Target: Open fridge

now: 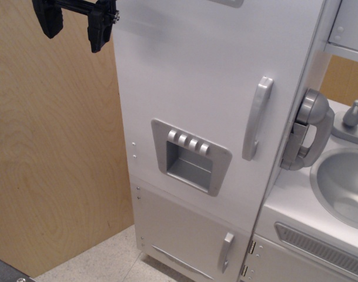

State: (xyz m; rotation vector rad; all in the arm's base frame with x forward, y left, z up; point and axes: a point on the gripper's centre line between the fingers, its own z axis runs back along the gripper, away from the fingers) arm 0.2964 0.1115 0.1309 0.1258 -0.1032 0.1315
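The fridge (pixel 202 76) is a tall white toy refrigerator filling the middle of the view. Its large upper door is shut, with a silver vertical bar handle (pixel 256 117) on the right side and a grey recessed dispenser panel (pixel 190 155) with four buttons. My black gripper (pixel 76 26) hangs at the top left, beside the fridge's upper left edge, far from the handle. Its two fingers (pixel 99 29) stand apart with nothing between them, so it is open and empty.
A smaller white lower door with a short handle (pixel 226 251) sits under the upper door. A white sink cabinet (pixel 296 205) with a grey vent (pixel 323 247), a silver basin (pixel 343 182) and a grey toy phone (pixel 308 129) stands at right. A plywood wall (pixel 49 147) is at left.
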